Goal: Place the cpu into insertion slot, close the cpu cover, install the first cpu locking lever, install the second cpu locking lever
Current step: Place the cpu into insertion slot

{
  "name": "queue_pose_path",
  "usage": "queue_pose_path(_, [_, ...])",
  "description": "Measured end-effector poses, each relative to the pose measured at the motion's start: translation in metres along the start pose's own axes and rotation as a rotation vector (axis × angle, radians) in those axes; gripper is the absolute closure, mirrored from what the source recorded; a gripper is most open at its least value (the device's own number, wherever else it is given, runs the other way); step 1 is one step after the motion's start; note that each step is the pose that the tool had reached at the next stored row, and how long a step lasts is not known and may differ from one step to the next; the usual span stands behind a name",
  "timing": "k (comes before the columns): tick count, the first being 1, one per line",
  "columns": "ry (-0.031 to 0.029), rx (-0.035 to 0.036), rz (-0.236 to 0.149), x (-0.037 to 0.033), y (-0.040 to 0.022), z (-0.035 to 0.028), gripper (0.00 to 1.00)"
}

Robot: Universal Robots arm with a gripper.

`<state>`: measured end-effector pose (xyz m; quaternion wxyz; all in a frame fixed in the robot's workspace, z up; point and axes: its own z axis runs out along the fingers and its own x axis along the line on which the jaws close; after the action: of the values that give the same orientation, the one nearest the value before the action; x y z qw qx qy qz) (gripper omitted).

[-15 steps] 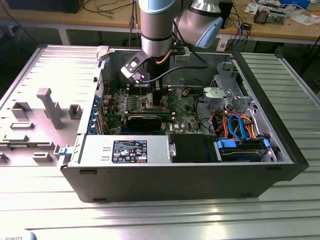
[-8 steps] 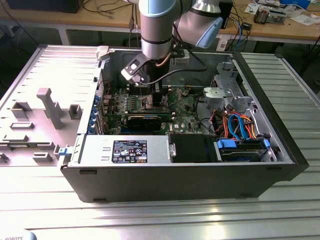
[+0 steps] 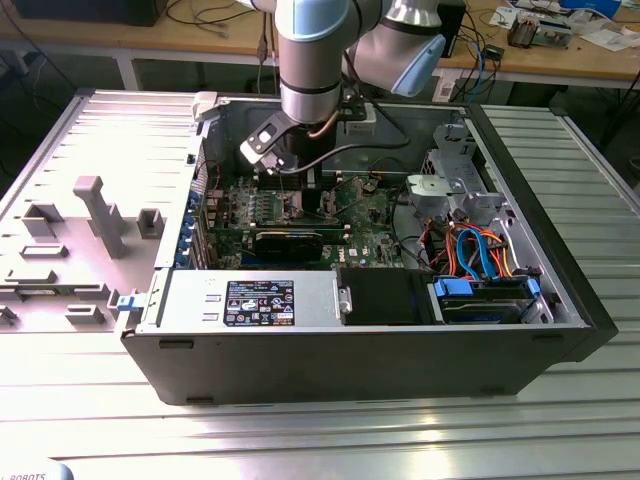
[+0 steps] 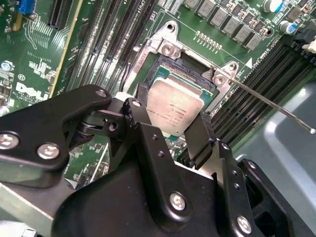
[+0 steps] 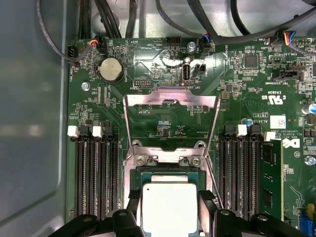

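The gripper (image 4: pixel 171 112) is down inside the open computer case (image 3: pixel 330 362), and its black fingers (image 4: pixel 143 112) are closed against two opposite edges of the cpu (image 4: pixel 175 108). From here the chip, silver top up, sits right over the insertion slot (image 4: pixel 183 63). The slot's dark centre and metal rim peek out past the far edge of the chip. I can't tell whether the chip is already seated or held just above.

In the first wrist view the cpu cover (image 5: pixel 170 100) stands swung open, hinged at the slot's far edge, with green board showing through its square window. A thin locking lever (image 4: pixel 269 103) sticks out free from one corner of the slot, not latched down.

Banks of long memory slots (image 5: pixel 96 177) run along both sides of the slot, and one of them holds a green module (image 5: pixel 270 180). A coin cell (image 5: pixel 111 69) sits in its round holder further up the board.

The case lies on its side on a ribbed metal table (image 3: pixel 400 440). Inside it are the motherboard (image 3: pixel 375 215), a long black expansion card (image 3: pixel 290 243), a grey power supply (image 3: pixel 250 300) along the near wall, and, toward the exterior view's right, a drive bay with blue and orange cables (image 3: pixel 475 250) bundled over it.
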<state>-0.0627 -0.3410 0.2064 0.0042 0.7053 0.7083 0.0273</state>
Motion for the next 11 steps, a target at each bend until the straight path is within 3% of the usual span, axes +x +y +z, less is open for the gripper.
queue_pose_path(11, [0.0002,0.0006,-0.003,0.0003,-0.0005,0.0046,0.46])
